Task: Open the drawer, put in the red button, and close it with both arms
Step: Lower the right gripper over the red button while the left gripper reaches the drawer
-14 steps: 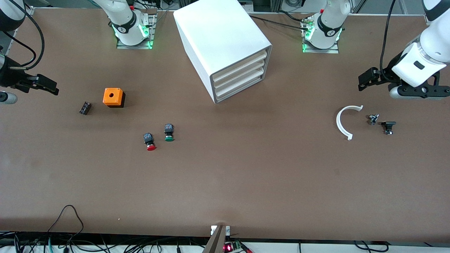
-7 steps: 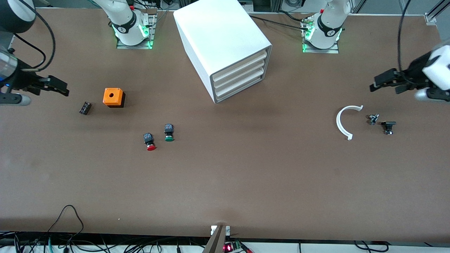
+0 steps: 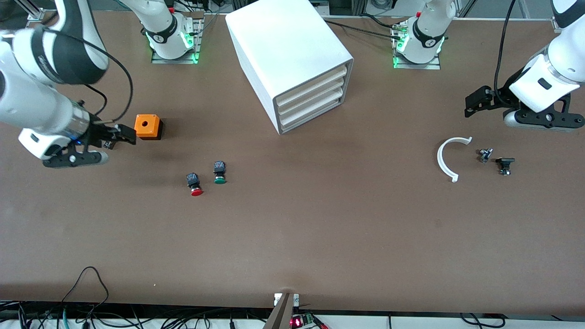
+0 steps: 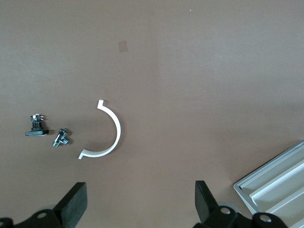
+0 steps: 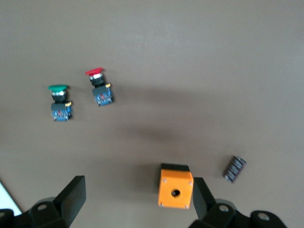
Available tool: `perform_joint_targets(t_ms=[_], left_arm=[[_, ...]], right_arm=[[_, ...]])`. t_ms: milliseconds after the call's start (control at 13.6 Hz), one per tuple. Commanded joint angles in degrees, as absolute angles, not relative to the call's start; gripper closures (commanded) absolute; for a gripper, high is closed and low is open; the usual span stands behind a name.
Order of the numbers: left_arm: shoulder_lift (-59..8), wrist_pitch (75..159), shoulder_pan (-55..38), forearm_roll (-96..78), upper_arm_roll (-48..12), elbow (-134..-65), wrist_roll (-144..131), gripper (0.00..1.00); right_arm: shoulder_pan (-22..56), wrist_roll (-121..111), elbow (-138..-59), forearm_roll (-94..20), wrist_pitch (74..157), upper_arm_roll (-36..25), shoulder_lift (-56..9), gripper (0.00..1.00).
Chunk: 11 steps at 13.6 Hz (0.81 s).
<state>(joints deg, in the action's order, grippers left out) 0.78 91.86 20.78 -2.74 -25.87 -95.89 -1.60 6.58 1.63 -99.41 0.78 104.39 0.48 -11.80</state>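
Orange box with a hole (image 3: pixel 147 126) toward right arm's end of table, small black ridged part (image 5: pixel 234 169) just beside it. Red-capped button (image 3: pixel 220 172) nearer front camera. White curved clip (image 3: pixel 447 158), small metal fitting (image 3: pixel 485 155), black bracket piece (image 3: pixel 504 165) toward left arm's end.

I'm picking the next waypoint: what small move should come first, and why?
Probably bring the open left gripper over toward the cabinet front: the drawer is shut, so the red button cannot go in yet. The open right gripper hangs by the orange box.
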Motion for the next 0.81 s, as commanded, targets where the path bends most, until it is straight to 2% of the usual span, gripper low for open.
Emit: perform_joint_targets(t_ms=[0, 442, 736], left_arm=[[-1.4, 90.6, 20.9, -1.1, -26.7, -94.1, -1.5, 0.0], [-12.3, 91.1, 20.4, -9.7, -26.6, -96.7, -0.2, 0.0], [-19.5, 94.5, 14.7, -19.0, -26.6, -101.0, 3.0, 0.0]], right_arm=[[9.7, 5.8, -99.4, 0.0, 106.5, 0.2, -14.1, 0.0], [12.5, 4.9, -100.2, 0.5, 111.4, 0.3, -19.9, 0.0], [12.4, -3.1, -102.3, 0.4, 117.6, 0.8, -22.8, 0.0]])
